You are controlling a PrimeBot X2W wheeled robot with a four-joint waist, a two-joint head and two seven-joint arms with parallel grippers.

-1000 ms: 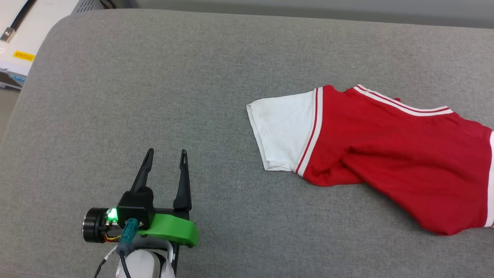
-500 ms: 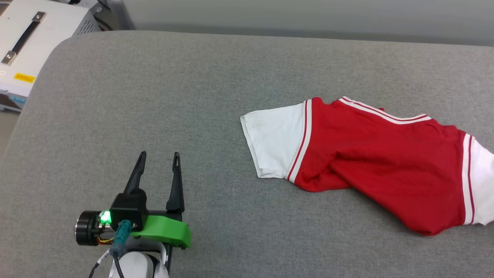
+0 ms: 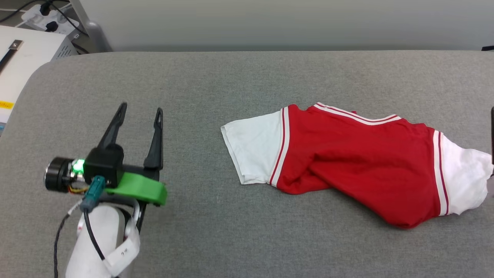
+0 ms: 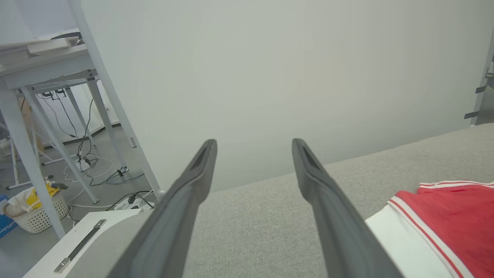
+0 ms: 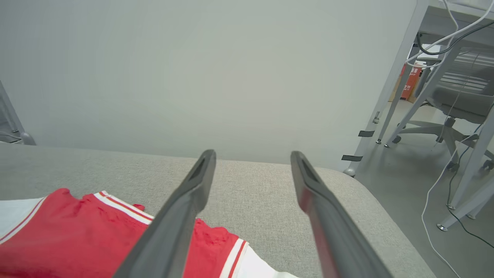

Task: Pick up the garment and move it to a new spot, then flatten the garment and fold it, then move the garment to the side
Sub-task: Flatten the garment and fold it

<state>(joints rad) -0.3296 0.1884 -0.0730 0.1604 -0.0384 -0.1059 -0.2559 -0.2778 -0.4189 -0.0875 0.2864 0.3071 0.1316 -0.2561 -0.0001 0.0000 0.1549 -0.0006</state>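
Observation:
The garment point(image 3: 347, 158), a red jersey with short white sleeves and striped trim, lies rumpled on the grey cushion point(image 3: 231, 73), right of centre. Its print does not show. My left gripper point(image 3: 141, 107) hovers open and empty well to the left of the garment's near white sleeve point(image 3: 251, 146). In the left wrist view that gripper point(image 4: 252, 141) points at the wall, with the garment point(image 4: 444, 216) at lower right. My right gripper point(image 5: 252, 153) stands open above the garment's point(image 5: 77, 235) other sleeve end, with nothing between its fingers. A dark finger point(image 3: 493, 131) shows at the head view's right edge.
A white case point(image 3: 23, 58) with a black handle and a power strip point(image 3: 42, 15) sit off the cushion's far left corner. A pale wall runs behind the cushion. White table legs point(image 4: 23, 154) and a basket point(image 4: 34, 216) stand on the left, an office chair point(image 5: 455, 100) on the right.
The head view has tilted up and swung, so the garment's right white sleeve has come into view. My left gripper has moved forward, its tips now level with the garment's far edge.

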